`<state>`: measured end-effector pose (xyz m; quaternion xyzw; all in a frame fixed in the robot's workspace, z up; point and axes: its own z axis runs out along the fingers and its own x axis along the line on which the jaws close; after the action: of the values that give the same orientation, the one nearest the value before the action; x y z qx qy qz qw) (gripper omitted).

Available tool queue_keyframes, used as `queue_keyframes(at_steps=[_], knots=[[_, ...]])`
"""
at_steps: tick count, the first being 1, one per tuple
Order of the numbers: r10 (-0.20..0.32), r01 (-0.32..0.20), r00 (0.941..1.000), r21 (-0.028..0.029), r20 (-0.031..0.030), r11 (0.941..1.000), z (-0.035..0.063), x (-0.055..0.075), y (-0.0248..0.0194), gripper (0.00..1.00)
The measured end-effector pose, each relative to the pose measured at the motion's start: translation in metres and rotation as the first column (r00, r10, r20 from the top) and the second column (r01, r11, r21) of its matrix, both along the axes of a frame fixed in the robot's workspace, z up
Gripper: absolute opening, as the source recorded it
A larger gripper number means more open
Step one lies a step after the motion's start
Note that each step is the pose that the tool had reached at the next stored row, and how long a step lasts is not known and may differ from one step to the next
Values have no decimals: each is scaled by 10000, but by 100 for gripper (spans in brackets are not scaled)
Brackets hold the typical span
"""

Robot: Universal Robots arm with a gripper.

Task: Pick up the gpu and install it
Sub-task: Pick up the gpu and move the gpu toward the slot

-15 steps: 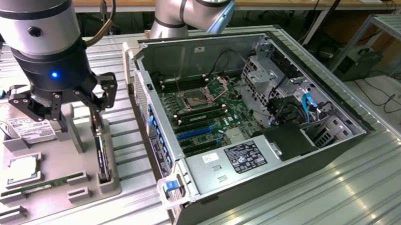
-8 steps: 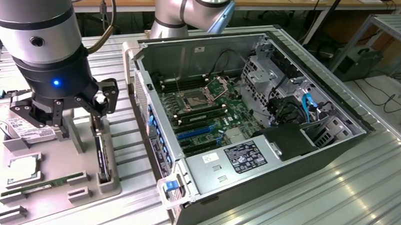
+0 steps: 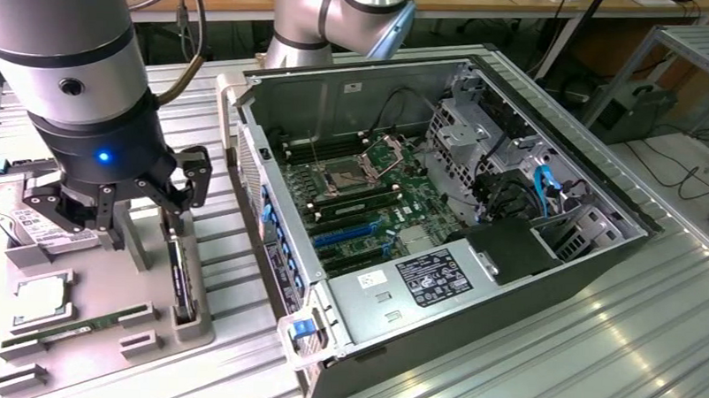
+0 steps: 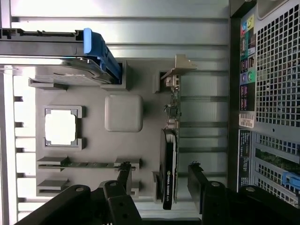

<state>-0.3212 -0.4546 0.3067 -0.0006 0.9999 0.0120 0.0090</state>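
**Exterior view.** Gray tray [image 3: 98, 283]: set beside the open computer case [image 3: 449, 211], with a bare strip of slatted table [image 3: 217, 247] left between them. gpu [image 3: 183, 277]: stood on edge in the tray slot nearest the case. Arm: held upright over the tray. Gripper [image 3: 109, 215]: spread wide, nothing grasped.

**Wrist view.** gpu: framed between the parted fingers [image 4: 124, 176] and untouched, with free room seen on both sides.

Arm [image 3: 65, 56] vertical, pincer [image 4: 159, 168] facing down, jaws wide apart
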Motion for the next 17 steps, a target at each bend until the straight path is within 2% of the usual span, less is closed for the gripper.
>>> queue_keyframes(at_steps=[17], knots=[[9,-9,10000,0,0,10000,-151,0,-4,60]])
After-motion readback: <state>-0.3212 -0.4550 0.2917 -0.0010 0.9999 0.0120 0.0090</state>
